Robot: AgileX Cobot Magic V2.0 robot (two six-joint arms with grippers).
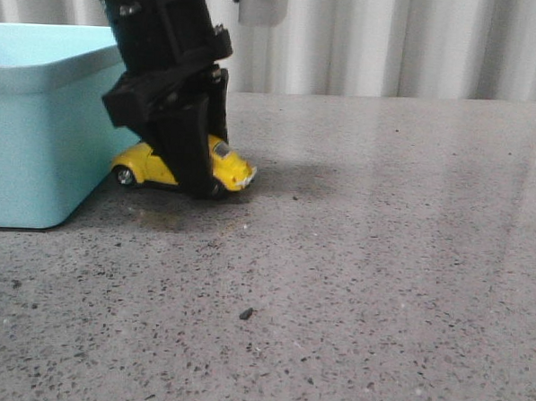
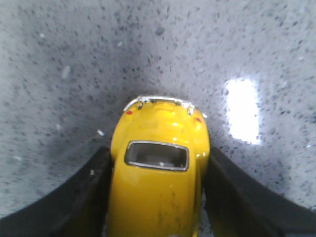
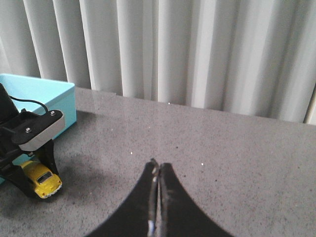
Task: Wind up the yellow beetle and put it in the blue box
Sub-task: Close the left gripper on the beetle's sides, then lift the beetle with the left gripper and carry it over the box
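Nearest, the table (image 1: pixel 380 287): grey speckled stone-look surface, smooth and faintly glossy, with one small dark crumb (image 1: pixel 246 313) lying alone on it toward the front.

Right gripper (image 3: pixel 157 197): two curved black fingers pressed tip to tip, nothing between them, raised above bare tabletop well away from the car.

Yellow beetle (image 1: pixel 227 167): small glossy toy car, rounded shell, dark rear window with a silver frame, chrome bumper, silver wheels. It sits on all wheels on the table, just beside the box's right wall.

Left gripper (image 1: pixel 197 183): matte black, angular, reaching down from above — its fingers (image 2: pixel 94 187) clamp the car's flanks, one on each side, tips at table level.

Blue box (image 1: pixel 37 143): large light turquoise plastic bin, smooth walls, rounded corner, flared rim, at the far left.

Farthest: curtain (image 3: pixel 197 49), pale vertical folds behind the table's back edge.
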